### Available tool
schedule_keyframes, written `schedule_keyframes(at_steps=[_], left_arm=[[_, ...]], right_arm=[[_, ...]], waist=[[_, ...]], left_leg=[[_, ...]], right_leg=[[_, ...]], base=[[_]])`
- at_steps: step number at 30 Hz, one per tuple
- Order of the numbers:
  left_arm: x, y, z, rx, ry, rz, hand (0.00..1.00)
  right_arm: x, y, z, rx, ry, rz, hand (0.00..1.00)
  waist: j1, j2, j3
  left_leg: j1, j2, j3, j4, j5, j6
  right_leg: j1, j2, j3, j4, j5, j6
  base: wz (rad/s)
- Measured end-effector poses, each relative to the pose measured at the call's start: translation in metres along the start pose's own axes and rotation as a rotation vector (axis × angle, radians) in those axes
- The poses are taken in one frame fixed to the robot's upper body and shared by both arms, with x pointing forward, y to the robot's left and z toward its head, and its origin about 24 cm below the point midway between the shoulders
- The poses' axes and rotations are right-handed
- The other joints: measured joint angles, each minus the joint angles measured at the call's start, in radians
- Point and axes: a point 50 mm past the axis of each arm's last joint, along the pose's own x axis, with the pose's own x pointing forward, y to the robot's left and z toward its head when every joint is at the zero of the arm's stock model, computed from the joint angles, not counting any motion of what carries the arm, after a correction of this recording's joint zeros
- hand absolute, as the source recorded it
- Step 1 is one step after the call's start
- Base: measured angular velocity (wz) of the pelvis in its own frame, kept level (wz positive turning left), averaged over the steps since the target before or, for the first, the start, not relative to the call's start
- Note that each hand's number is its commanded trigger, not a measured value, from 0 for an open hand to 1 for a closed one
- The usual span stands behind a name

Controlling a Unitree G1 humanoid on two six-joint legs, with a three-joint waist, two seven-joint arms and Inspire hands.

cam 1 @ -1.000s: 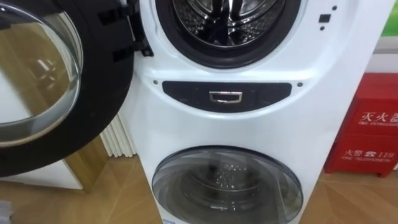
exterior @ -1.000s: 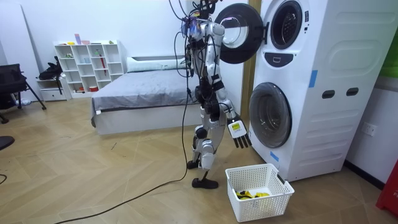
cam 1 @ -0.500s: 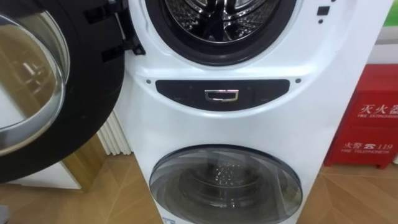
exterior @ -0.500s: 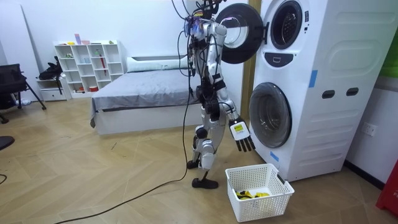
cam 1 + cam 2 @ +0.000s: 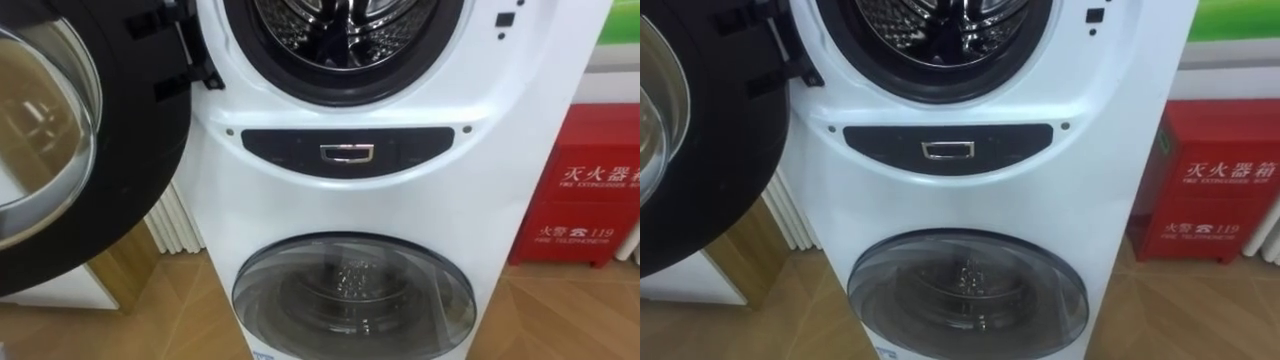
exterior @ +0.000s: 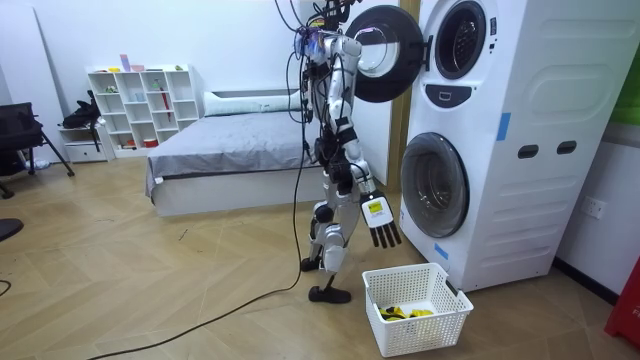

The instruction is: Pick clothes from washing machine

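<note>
A slim humanoid frame is seen in the room view, built of white and silver-grey shells with black joints set between them. The right hand (image 6: 382, 222) is finished in black with dark, slender fingers, and a small white tag with a yellow patch is fixed to its back. Above the hand the forearm is cased in pale grey, and the trunk beside it is narrow and dark. Well above the hand, black cables are bundled about the head and shoulders and led upward. Below the hand, the legs are clad in white and grey and ended by dark feet, from which a dark cable is trailed away.
</note>
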Motion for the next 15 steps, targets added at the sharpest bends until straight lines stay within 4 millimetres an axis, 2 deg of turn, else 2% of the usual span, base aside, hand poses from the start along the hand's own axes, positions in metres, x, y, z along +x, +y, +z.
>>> schedule_keyframes(at_steps=[7, 9, 13, 15], left_arm=[[-0.001, -0.009, 0.006, 0.052, -0.046, -0.024, 0.0], [-0.001, -0.012, 0.008, 0.052, -0.055, -0.029, 0.0], [-0.007, -0.033, 0.007, 0.101, -0.073, -0.08, 0.0], [-0.012, -0.045, 0.004, 0.162, -0.088, -0.127, 0.0]], right_arm=[[-0.001, -0.012, -0.004, 0.058, 0.01, -0.031, 0.0], [-0.002, -0.014, -0.006, 0.062, 0.013, -0.032, 0.0], [-0.001, -0.012, -0.001, -0.012, 0.003, -0.013, 0.0], [0.003, -0.004, 0.012, -0.037, -0.026, 0.014, 0.0]], waist=[[-0.01, -0.029, 0.0031], [-0.01, -0.029, 0.0032], [-0.009, -0.023, 0.0065], [-0.014, -0.018, 0.009]], left_leg=[[0.004, 0.0, 0.0, 0.003, 0.0, 0.0], [0.002, 0.0, -0.001, 0.004, 0.0, 0.0], [-0.001, -0.002, -0.012, 0.005, -0.001, 0.001], [-0.018, -0.004, -0.028, 0.017, -0.002, 0.002]], right_leg=[[-0.002, -0.001, 0.0, -0.001, -0.002, 0.001], [-0.001, -0.001, 0.0, -0.001, -0.001, 0.002], [0.001, -0.002, -0.008, 0.0, 0.0, 0.003], [-0.002, -0.002, -0.008, 0.001, 0.002, 0.004]], base=[[0.0], [0.02], [0.1], [0.24]])
